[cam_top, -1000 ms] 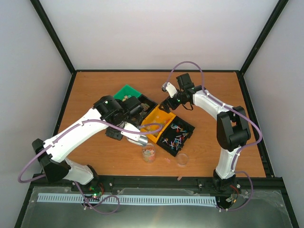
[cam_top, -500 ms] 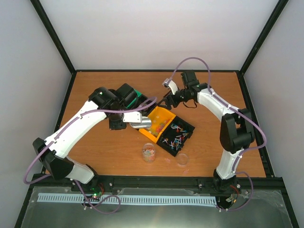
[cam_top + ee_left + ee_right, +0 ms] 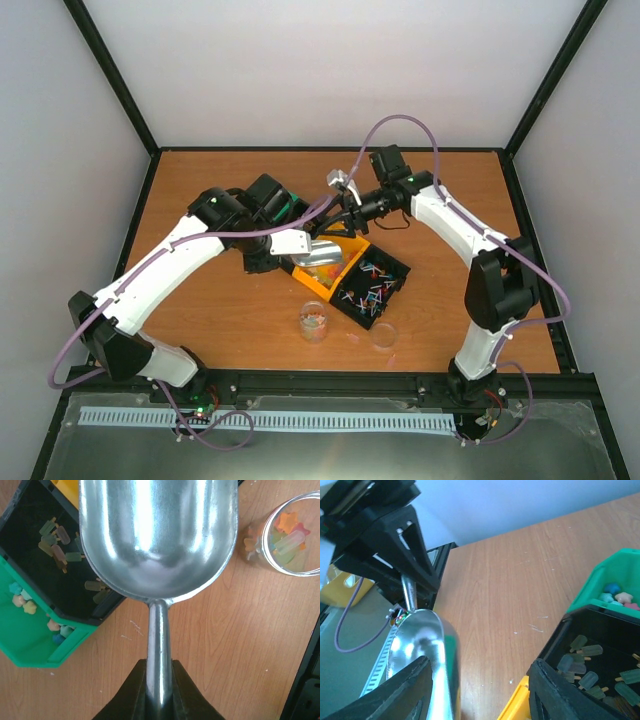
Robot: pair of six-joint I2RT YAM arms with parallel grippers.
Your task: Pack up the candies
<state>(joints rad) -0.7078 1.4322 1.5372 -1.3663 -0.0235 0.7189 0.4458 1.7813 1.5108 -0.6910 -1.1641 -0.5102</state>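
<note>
My left gripper (image 3: 297, 245) is shut on the handle (image 3: 159, 680) of a silver scoop (image 3: 326, 252), whose empty bowl (image 3: 157, 535) hangs over the bins near the yellow bin (image 3: 338, 268). A clear jar (image 3: 313, 322) with a few candies (image 3: 290, 537) stands nearer the front. Popsicle candies (image 3: 57, 555) lie in a black bin, star candies (image 3: 24, 604) in a green bin (image 3: 35, 647). Thin multicoloured candies (image 3: 372, 283) fill another black bin. My right gripper (image 3: 350, 218) is open and empty just behind the bins, with the scoop (image 3: 420, 650) beside its left finger (image 3: 407, 692).
The jar's clear lid (image 3: 384, 335) lies on the table right of the jar. The right wrist view shows the green bin (image 3: 615, 587), the black bin's popsicle candies (image 3: 585, 660) and a yellow corner (image 3: 520, 705). A black frame rail (image 3: 330, 385) runs along the front edge.
My left gripper has carried the scoop from beside the jar back and right, over the bins. My right gripper has moved left and a little nearer, closer to the scoop.
</note>
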